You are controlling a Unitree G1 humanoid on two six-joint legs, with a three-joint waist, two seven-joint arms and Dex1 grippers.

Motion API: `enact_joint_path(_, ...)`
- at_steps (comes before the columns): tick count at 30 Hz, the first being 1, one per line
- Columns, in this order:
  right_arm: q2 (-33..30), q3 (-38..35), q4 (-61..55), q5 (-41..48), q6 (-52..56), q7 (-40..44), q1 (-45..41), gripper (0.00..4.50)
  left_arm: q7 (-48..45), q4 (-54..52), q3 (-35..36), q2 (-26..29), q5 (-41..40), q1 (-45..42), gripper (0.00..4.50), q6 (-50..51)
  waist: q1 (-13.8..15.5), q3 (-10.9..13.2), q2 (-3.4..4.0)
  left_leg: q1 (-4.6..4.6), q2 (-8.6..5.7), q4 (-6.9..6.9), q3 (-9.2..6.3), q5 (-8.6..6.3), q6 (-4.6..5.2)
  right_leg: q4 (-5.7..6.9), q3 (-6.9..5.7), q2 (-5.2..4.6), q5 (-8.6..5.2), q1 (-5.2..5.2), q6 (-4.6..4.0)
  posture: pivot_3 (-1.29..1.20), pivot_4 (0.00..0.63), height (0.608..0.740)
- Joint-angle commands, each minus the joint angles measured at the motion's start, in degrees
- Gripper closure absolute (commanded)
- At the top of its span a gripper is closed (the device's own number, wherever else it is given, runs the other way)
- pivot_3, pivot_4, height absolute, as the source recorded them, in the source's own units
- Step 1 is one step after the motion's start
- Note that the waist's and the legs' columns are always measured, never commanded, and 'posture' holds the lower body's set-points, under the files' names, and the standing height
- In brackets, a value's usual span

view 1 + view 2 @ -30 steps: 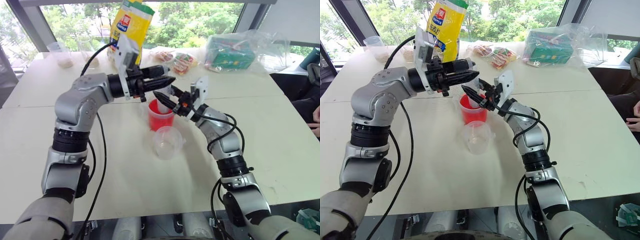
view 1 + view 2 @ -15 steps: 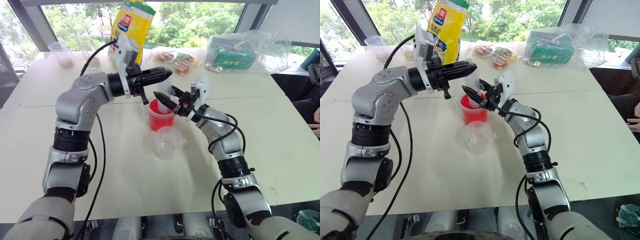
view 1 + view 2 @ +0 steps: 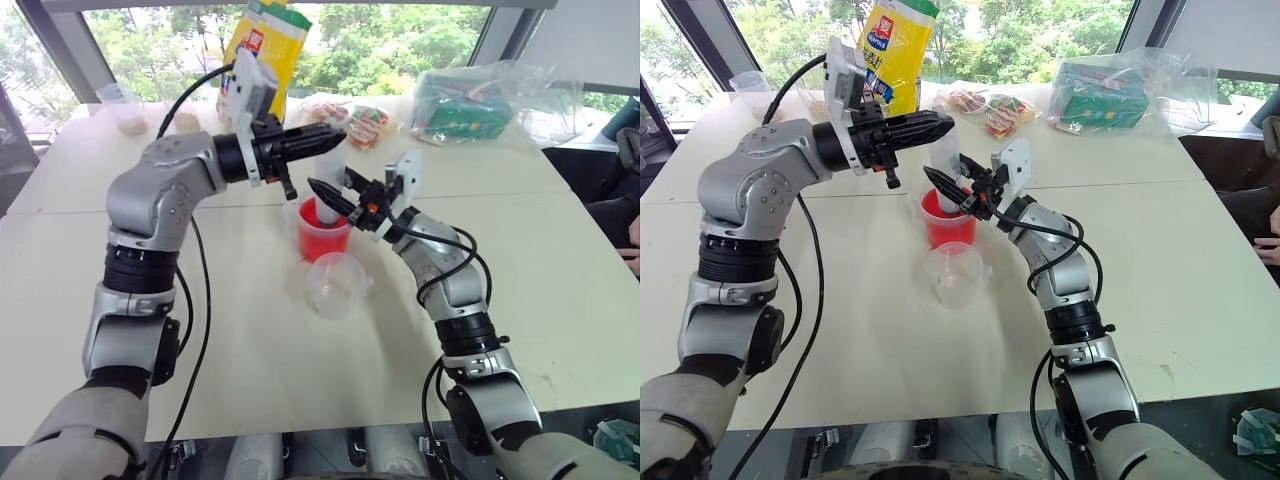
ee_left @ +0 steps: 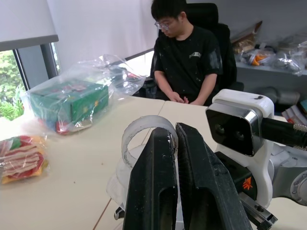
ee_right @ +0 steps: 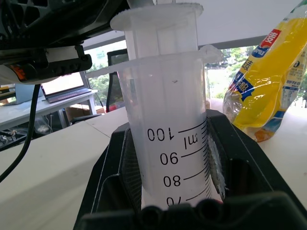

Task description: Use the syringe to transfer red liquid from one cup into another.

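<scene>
Two black-fingered grippers are met over the middle of the pale table point(image 3: 250, 350), and they are told here from left to right. On the left, the left gripper point(image 3: 335, 137) is seen with its two fingers pressed tight together around the round top of the plunger, which is pinched between them. Just beside it, the big clear plastic syringe point(image 3: 946, 170) with printed scale marks is held standing up, with its tip down inside the taller clear plastic cup that looks bright red point(image 3: 322, 238). The red liquid point(image 3: 945, 232) is kept in that cup. A little to the right, the right gripper point(image 3: 330, 197) is seen closed on the thick barrel, and the barrel is hugged by its black pads in the right wrist view. The barrel looks clear near the top marks, so it seems that little liquid has been drawn up yet. Just in front of the red cup, the shorter clear plastic cup with a flared rim point(image 3: 335, 284) is stood empty, waiting to be filled. To do this step well, the barrel should be kept still and straight while the plunger is pulled up slowly. The tip should be kept under the red liquid, so that air is not sucked in.
</scene>
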Motion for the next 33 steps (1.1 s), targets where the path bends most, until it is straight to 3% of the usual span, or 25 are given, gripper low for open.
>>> enact_joint_path(1, 0.7, 3.1, -1.2, -0.6, 1.1, 1.9, 1.6, 3.03, 1.6, -2.1, 3.9, 0.5, -0.6, -5.3, 4.49, -3.1, 0.0, 0.0, 0.00, 0.00, 0.00, 0.00, 0.00, 0.00, 0.00, 0.00, 0.00, 0.00, 0.00, 0.00, 0.00, 0.00, 0.150, 0.740)
enact_joint_path(21, 0.9, 3.3, -2.1, -0.4, 1.4, 1.6, 1.2, 3.03, 1.7, 0.1, 4.1, -0.1, 0.0, -7.5, 4.49, -5.1, 0.0, 0.0, 0.00, 0.00, 0.00, 0.00, 0.00, 0.00, 0.00, 0.00, 0.00, 0.00, 0.00, 0.00, 0.00, 0.00, 0.150, 0.740)
enact_joint_path(30, 0.9, 2.9, -5.1, 0.2, 2.2, 0.7, 0.8, 3.03, 1.0, -3.3, 2.9, 0.6, -0.3, -4.4, 4.49, -3.3, 0.0, 0.0, 0.00, 0.00, 0.00, 0.00, 0.00, 0.00, 0.00, 0.00, 0.00, 0.00, 0.00, 0.00, 0.00, 0.00, 0.150, 0.740)
enact_joint_path(31, 0.9, 2.8, -5.3, 0.3, 2.3, 0.5, 0.6, 3.03, 0.9, -3.7, 2.8, 0.8, -0.4, -4.0, 3.86, -3.0, 0.0, 0.0, 0.00, 0.00, 0.00, 0.00, 0.00, 0.00, 0.00, 0.00, 0.00, 0.00, 0.00, 0.00, 0.00, 0.00, 0.150, 0.740)
enact_joint_path(33, 1.0, 2.3, -5.8, 0.6, 2.7, 0.2, -0.1, 3.03, 0.5, -4.5, 2.2, 1.4, -0.3, -2.9, 3.19, -2.3, -0.1, 0.0, 0.00, 0.00, 0.00, 0.00, -0.01, 0.00, 0.00, 0.01, 0.00, 0.00, 0.00, 0.00, 0.00, 0.00, 0.150, 0.740)
